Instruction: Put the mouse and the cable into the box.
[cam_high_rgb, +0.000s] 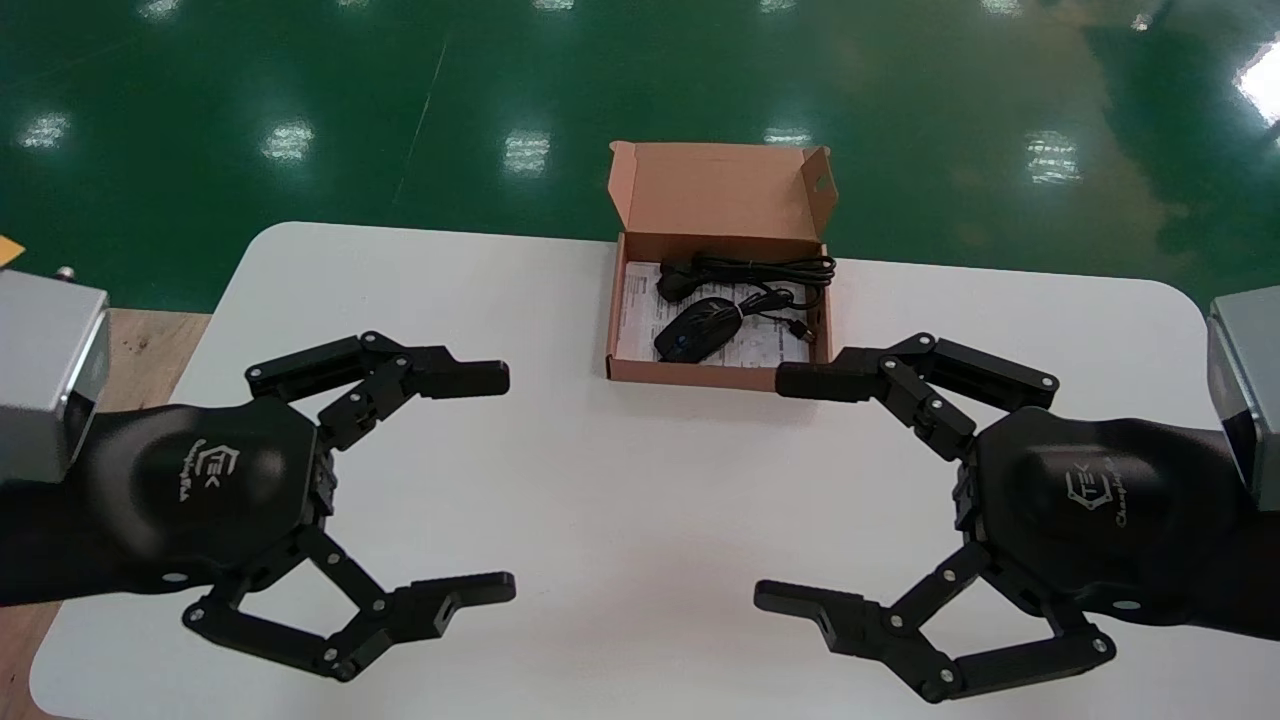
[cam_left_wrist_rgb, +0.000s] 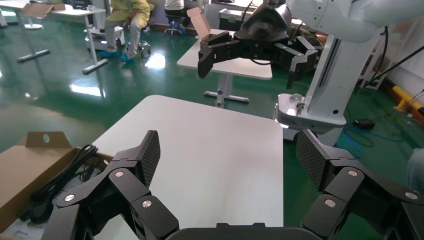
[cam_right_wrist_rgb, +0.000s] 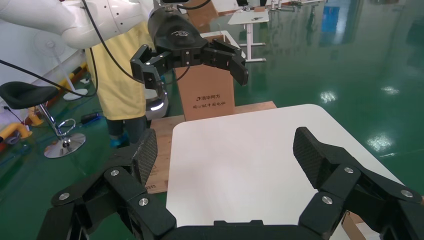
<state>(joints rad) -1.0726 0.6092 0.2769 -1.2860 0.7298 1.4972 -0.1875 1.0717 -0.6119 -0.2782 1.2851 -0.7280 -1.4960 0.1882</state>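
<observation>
- The black wired mouse is seen lying inside the open cardboard box, on a printed sheet.
- The coiled black cable is also held in the box, behind the mouse, toward the raised lid.
- The box is placed at the far edge of the white table.
- The left gripper is held over the table's near side, its fingers spread wide and nothing grasped.
- The right gripper is held opposite it, likewise released and empty, one fingertip near the box's front corner.
</observation>
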